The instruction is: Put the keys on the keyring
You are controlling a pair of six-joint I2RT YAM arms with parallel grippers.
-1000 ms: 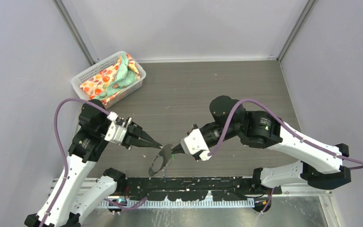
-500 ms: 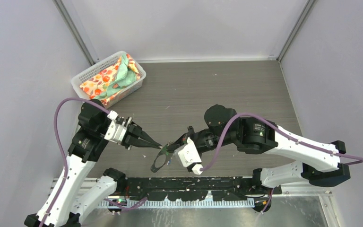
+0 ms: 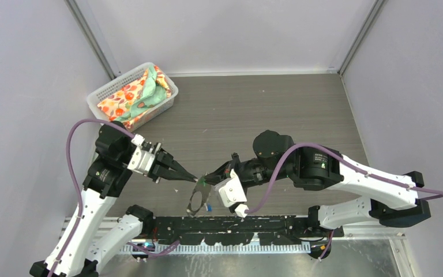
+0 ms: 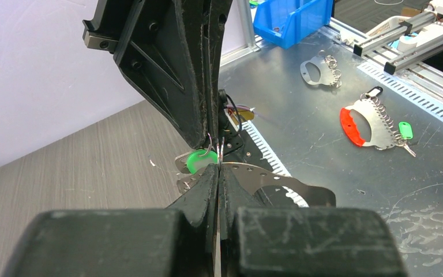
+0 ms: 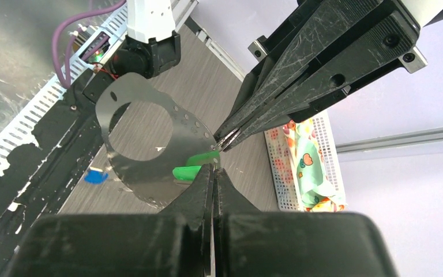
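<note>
Now | keyring [image 5: 160,157]: long axis near–far | holed end nearest

**Robotics lab cell**

I see grey partition walls [image 3: 219,34] on aluminium posts [image 3: 90,37], a wood-grain bench [image 3: 300,109], a slotted cable duct [image 3: 219,249], and a steel worktop [image 4: 352,190] with a blue parts bin [image 4: 291,17] (workshop kit, all of it).
</note>
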